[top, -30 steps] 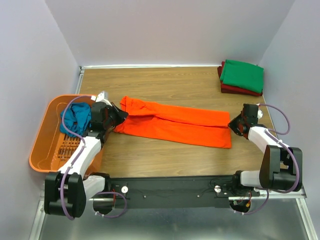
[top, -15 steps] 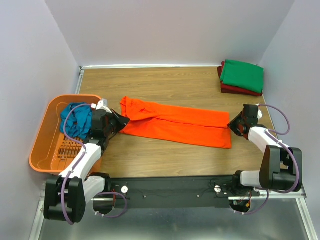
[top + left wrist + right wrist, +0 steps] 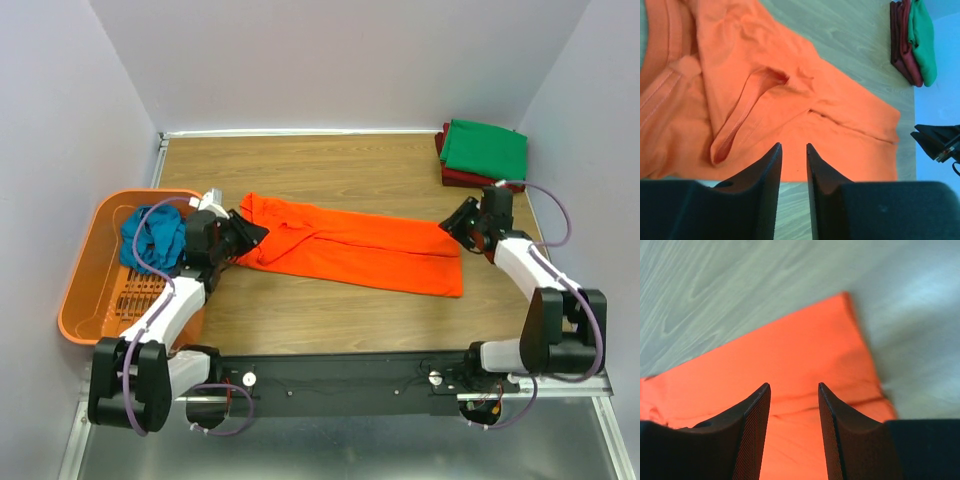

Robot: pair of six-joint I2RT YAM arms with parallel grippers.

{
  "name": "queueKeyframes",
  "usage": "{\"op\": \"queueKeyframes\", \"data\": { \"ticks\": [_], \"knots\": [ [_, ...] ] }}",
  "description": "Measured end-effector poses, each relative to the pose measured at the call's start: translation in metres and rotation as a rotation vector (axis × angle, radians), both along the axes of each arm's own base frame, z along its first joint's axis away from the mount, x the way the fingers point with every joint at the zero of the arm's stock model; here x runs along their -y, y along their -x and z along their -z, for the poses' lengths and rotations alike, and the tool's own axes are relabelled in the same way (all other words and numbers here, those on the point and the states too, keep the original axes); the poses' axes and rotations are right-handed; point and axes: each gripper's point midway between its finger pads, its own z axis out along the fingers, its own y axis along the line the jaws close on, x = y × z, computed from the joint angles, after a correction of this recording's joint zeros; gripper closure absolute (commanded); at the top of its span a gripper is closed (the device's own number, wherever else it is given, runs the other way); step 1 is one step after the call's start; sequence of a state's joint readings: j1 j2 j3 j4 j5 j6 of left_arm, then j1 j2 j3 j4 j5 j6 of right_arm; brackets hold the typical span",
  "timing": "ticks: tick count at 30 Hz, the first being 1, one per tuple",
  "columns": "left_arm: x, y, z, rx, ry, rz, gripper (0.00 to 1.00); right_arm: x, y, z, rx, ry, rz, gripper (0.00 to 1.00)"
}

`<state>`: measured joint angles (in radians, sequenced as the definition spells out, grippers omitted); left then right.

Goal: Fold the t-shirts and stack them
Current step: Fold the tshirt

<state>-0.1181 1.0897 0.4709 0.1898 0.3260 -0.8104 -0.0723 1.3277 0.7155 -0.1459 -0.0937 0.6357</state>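
Note:
The bright orange t-shirt (image 3: 350, 250) lies folded into a long strip across the middle of the table. My left gripper (image 3: 250, 233) hovers at its collar end; in the left wrist view (image 3: 794, 146) its jaws stand a narrow gap apart with nothing between them, above the shirt (image 3: 790, 100). My right gripper (image 3: 451, 222) is open and empty over the shirt's far right corner (image 3: 805, 355). The green t-shirt (image 3: 485, 150) lies folded on the dark red one (image 3: 480, 181) at the back right. The teal-blue t-shirt (image 3: 155, 240) lies crumpled in the basket.
The orange plastic basket (image 3: 80, 290) stands at the table's left edge, beside my left arm. The folded stack also shows in the left wrist view (image 3: 912, 40). Walls close the table on the left, back and right.
My left gripper is still at the shirt's collar end. My right gripper has moved back and left, from beside the shirt's right edge to over its far right corner.

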Motion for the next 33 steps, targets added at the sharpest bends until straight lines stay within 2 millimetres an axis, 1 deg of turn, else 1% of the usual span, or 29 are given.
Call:
{"op": "queueKeyframes", "data": {
  "ticks": [3, 4, 5, 6, 7, 9, 10, 11, 12, 13, 18, 20, 21, 25, 28, 32, 33],
  "knots": [
    [0.008, -0.016, -0.023, 0.044, -0.008, 0.017, 0.76, -0.019, -0.021, -0.006, 0.008, 0.012, -0.073, 0.50],
    [0.014, -0.024, -0.033, 0.059, -0.017, 0.020, 0.79, -0.029, -0.028, -0.004, 0.000, 0.019, -0.102, 0.50],
    [0.019, -0.033, -0.041, 0.071, -0.027, 0.022, 0.86, -0.039, -0.036, -0.002, -0.008, 0.027, -0.137, 0.50],
    [0.026, -0.044, -0.050, 0.085, -0.033, 0.017, 0.88, -0.046, -0.041, 0.000, -0.013, 0.032, -0.159, 0.50],
    [0.029, -0.049, -0.053, 0.086, -0.042, 0.016, 0.90, -0.060, -0.046, 0.006, -0.026, 0.044, -0.195, 0.50],
    [0.041, -0.066, -0.056, 0.075, -0.045, 0.000, 0.91, -0.075, -0.049, 0.016, -0.054, 0.062, -0.235, 0.50],
    [0.046, -0.070, -0.051, 0.058, -0.047, -0.004, 0.91, -0.080, -0.049, 0.019, -0.064, 0.065, -0.250, 0.50],
    [0.049, -0.075, -0.043, 0.028, -0.046, -0.020, 0.93, -0.085, -0.048, 0.025, -0.080, 0.069, -0.263, 0.49],
    [0.052, -0.079, -0.033, -0.008, -0.044, -0.036, 0.94, -0.086, -0.046, 0.032, -0.099, 0.080, -0.264, 0.49],
    [0.054, -0.082, -0.023, -0.039, -0.047, -0.046, 0.94, -0.084, -0.045, 0.036, -0.113, 0.088, -0.261, 0.49],
    [0.062, -0.093, 0.037, -0.208, -0.072, -0.085, 0.95, -0.073, -0.035, 0.050, -0.158, 0.119, -0.217, 0.48],
    [0.067, -0.098, 0.054, -0.257, -0.079, -0.089, 0.96, -0.072, -0.029, 0.057, -0.179, 0.115, -0.208, 0.48],
    [0.069, -0.101, 0.058, -0.267, -0.080, -0.089, 0.96, -0.072, -0.026, 0.060, -0.185, 0.108, -0.200, 0.48],
    [0.077, -0.119, 0.074, -0.305, -0.090, -0.090, 0.98, -0.072, -0.024, 0.060, -0.160, 0.080, -0.169, 0.48],
    [0.082, -0.134, 0.082, -0.320, -0.103, -0.086, 0.98, -0.075, -0.016, 0.059, -0.134, 0.039, -0.154, 0.48],
    [0.088, -0.154, 0.090, -0.334, -0.133, -0.071, 0.98, -0.083, 0.014, 0.058, -0.126, -0.046, -0.157, 0.48],
    [0.090, -0.161, 0.092, -0.333, -0.144, -0.064, 0.98, -0.086, 0.025, 0.059, -0.122, -0.074, -0.159, 0.48]
  ]
}}
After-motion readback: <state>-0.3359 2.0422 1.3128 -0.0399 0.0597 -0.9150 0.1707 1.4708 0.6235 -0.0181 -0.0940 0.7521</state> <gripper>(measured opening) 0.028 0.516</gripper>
